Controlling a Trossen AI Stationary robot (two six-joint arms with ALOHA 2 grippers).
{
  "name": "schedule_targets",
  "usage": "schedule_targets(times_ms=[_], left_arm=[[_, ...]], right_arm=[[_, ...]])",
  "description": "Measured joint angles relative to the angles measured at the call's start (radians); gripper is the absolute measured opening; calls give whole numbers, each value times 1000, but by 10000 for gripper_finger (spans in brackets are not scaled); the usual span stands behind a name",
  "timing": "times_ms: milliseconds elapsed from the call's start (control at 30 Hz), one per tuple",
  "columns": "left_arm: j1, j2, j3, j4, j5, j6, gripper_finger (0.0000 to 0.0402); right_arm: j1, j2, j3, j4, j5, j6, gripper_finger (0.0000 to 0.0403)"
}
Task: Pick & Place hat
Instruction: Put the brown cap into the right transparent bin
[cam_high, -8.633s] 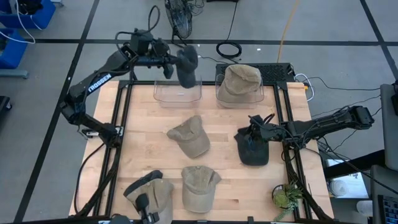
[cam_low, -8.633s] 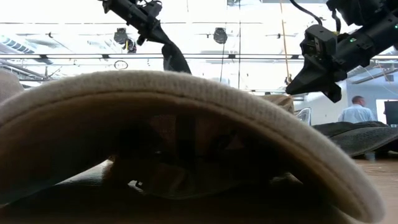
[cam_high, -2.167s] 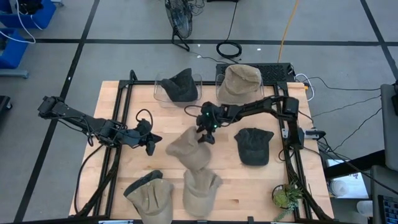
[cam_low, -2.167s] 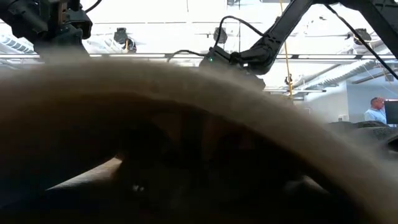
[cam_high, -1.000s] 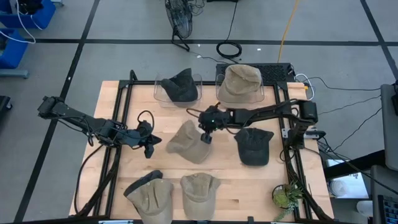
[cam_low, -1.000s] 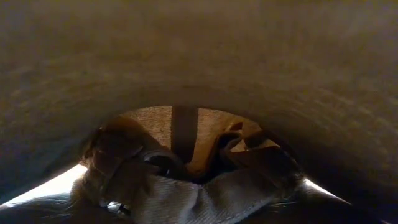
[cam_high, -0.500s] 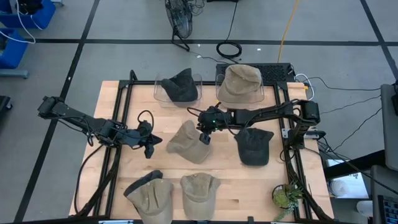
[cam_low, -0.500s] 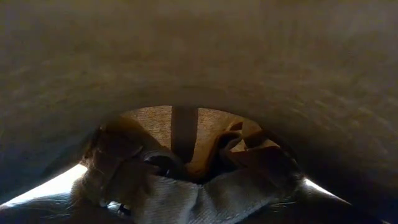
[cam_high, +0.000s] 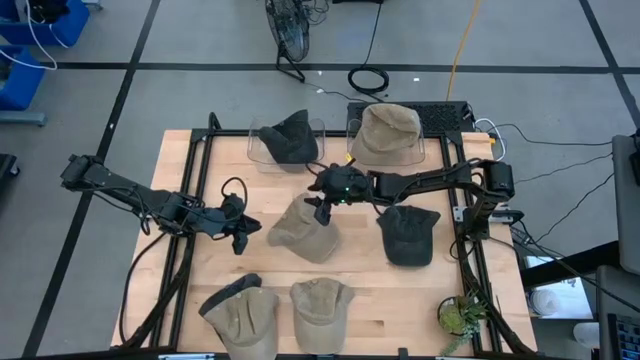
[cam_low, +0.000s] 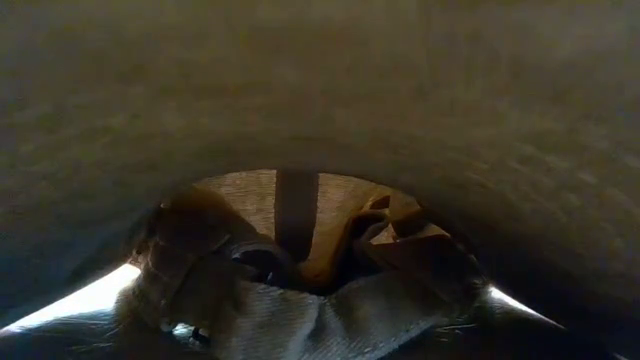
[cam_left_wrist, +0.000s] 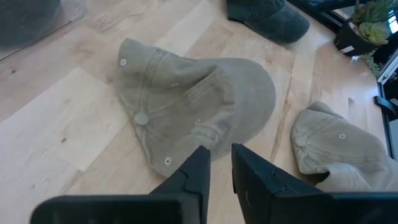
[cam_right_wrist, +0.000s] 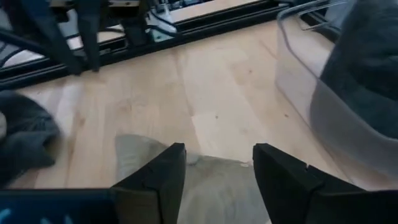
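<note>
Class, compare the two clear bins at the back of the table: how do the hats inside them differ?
The left bin holds a dark grey cap; the right bin holds a tan hat. The dark grey cap looks crumpled and sits within its bin; the tan hat is rounder and larger, filling its bin and hiding most of it. Both bins are clear, side by side, each holding one hat.

Six hats (cam_high: 303, 229), two clear bins (cam_high: 258, 150)

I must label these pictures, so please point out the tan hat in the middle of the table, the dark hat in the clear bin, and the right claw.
tan hat (cam_high: 303, 226), high view, its crown.
dark hat (cam_high: 289, 139), high view, its crown.
right claw (cam_high: 319, 207), high view, midway between its fingertips.
</note>
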Motion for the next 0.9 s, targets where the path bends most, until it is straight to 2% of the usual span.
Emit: schedule_targets(times_ms=[300,500,600,900], left_arm=[[0,0,0,0,1,1,69],[0,0,0,0,1,1,66],[0,0,0,0,1,3,67],[0,0,0,1,0,1,67]], right_arm=[[-5,3,0,-1,-4,46,188],[-6,65,2,-16,-24,46,188],[1,86,0,-115,-83,25,188],[4,-11,0,-454,-79,-72,188]])
